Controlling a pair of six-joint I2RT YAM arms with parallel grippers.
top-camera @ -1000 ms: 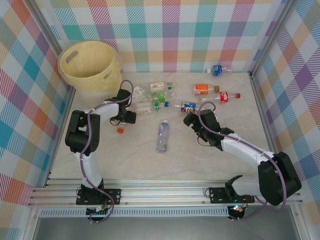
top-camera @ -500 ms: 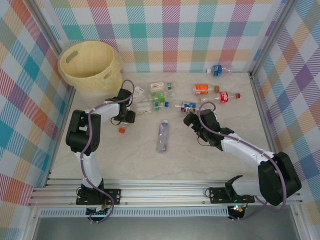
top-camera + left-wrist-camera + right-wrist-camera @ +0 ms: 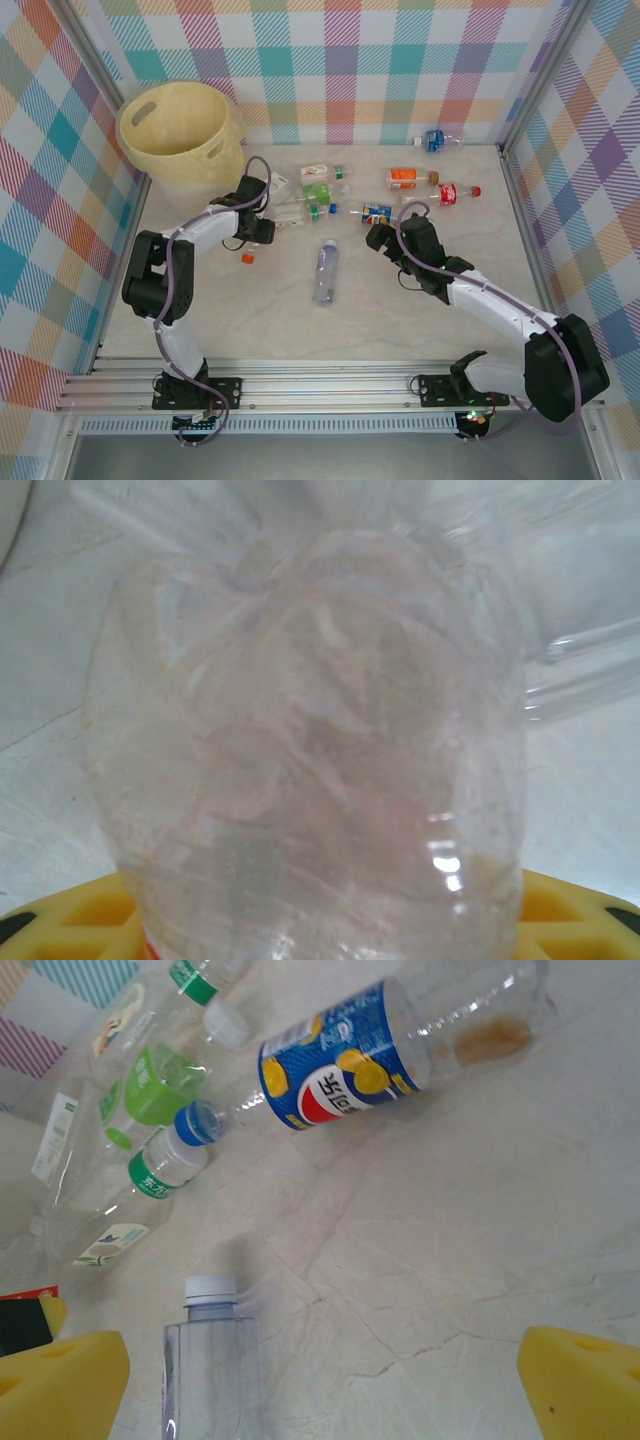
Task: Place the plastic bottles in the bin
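My left gripper [image 3: 252, 232] is shut on a crushed clear bottle [image 3: 310, 750] with an orange cap [image 3: 247, 258], right of the pale yellow bin [image 3: 180, 130]. The bottle sits between the yellow fingers [image 3: 575, 912] and hides most of them. My right gripper [image 3: 378, 238] hangs open over bare table, its yellow fingertips [image 3: 60, 1380] wide apart. Just beyond it lies a blue-labelled bottle [image 3: 350, 1060], and a purple-tinted bottle [image 3: 205, 1360] lies to its left. Green-labelled bottles [image 3: 318, 193] form a cluster in the middle.
An orange-labelled bottle [image 3: 405, 178] and a red-labelled one [image 3: 450, 192] lie at the back right. A blue bottle [image 3: 437, 138] rests against the back wall. Checked walls and metal rails close the table in on three sides.
The left gripper has closed on the clear bottle and shifted slightly right, its elbow swinging left. The right gripper has crept a little toward the blue-labelled bottle.
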